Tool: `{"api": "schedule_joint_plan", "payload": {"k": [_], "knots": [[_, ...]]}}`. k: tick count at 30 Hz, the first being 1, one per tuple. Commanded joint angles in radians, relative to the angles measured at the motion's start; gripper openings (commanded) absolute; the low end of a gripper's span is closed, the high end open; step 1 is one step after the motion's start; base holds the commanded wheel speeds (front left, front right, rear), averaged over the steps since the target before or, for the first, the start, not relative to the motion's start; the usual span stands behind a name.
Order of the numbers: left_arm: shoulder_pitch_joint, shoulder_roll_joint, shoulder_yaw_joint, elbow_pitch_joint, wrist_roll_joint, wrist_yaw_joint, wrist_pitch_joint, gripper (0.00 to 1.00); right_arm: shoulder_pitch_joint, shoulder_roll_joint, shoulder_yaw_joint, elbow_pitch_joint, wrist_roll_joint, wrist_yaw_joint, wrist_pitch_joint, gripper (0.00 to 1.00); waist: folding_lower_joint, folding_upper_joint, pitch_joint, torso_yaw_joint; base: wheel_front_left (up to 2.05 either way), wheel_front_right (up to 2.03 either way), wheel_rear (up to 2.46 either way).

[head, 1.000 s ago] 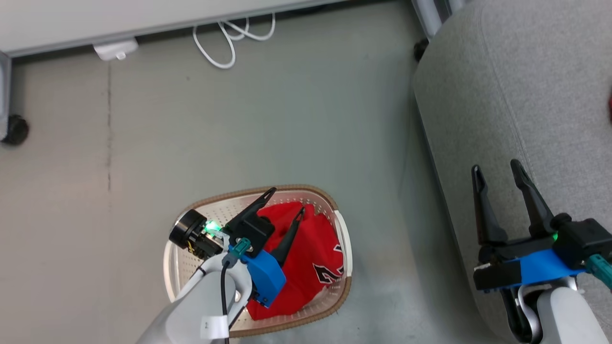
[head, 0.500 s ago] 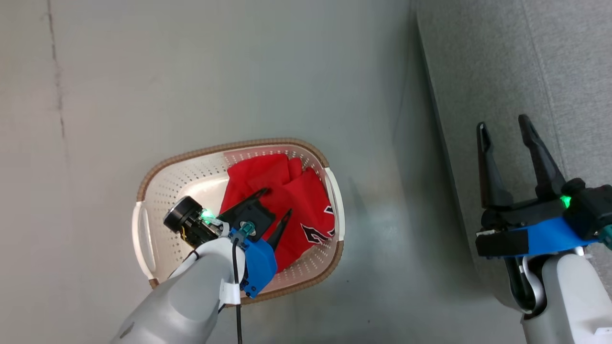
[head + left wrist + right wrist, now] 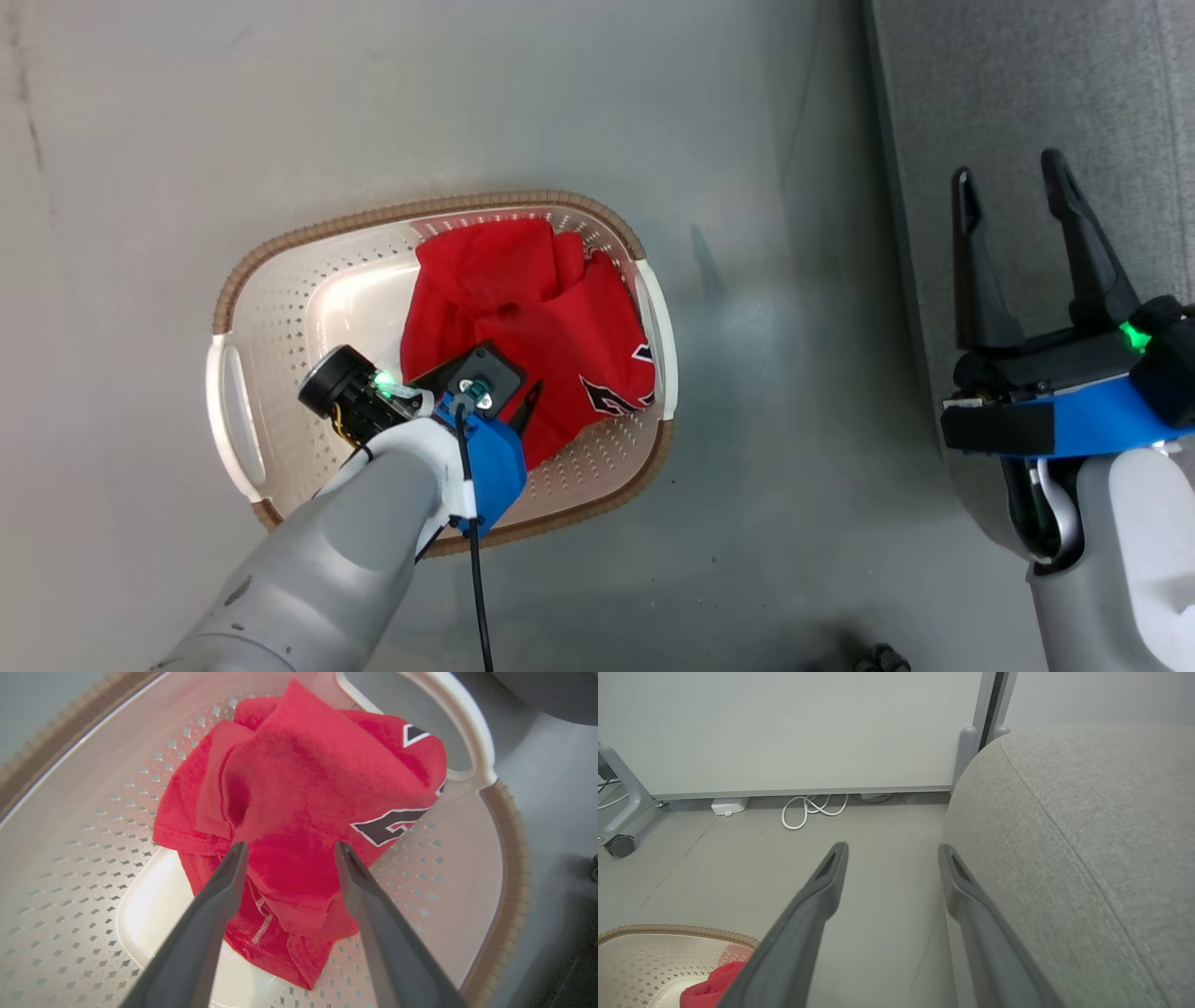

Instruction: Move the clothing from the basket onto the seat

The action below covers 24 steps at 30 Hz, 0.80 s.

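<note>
Since a second ago the head camera has tipped down and the basket (image 3: 308, 233) sits higher in that view. Against the basket itself, the left hand (image 3: 291, 847) has come back from the far rim and down inside, over the clothing (image 3: 523, 289). Left hand: fingers apart, pointed down into the basket, tips at either side of a raised fold of red cloth; contact with the cloth cannot be told. Clothing: one bunched red heap, all of it in the basket, crowded toward the side nearest the seat (image 3: 1027, 84), with black-and-white lettering showing along that edge. The rest of the basket bottom is bare perforated plastic. Basket stands on the grey floor (image 3: 467, 93), near the seat but apart from it. Right hand (image 3: 1007, 170): fingers spread, nothing between them, held above the seat's near edge. Right wrist view: a coiled white cable (image 3: 808, 809) lies at the foot of the wall.
</note>
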<state>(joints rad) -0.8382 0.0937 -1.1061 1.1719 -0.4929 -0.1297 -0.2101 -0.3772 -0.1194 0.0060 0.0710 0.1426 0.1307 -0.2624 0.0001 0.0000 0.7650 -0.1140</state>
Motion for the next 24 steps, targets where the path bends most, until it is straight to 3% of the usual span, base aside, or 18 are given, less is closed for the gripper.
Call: {"api": "schedule_joint_plan", "payload": {"k": [1,7,24], "knots": [[-0.028,0.009,-0.018,0.009,-0.024,-0.001,0.017,1.0,-0.029,-0.001,-0.001,-0.012,-0.006,0.0,-0.004,1.0,-0.0001,0.0,0.038,0.0,0.0,0.0,0.0],[-0.066,0.022,-0.065,0.021,-0.105,-0.001,0.104,1.0,-0.058,0.001,0.001,-0.025,-0.007,0.0,-0.004,1.0,-0.0001,0.0,0.098,-0.002,0.0,0.0,0.0],[-0.15,0.054,-0.138,0.021,-0.268,-0.001,0.195,1.0,-0.099,0.012,0.008,-0.044,-0.001,0.0,-0.004,1.0,-0.0001,0.0,0.225,-0.023,0.0,0.0,0.0]]}}
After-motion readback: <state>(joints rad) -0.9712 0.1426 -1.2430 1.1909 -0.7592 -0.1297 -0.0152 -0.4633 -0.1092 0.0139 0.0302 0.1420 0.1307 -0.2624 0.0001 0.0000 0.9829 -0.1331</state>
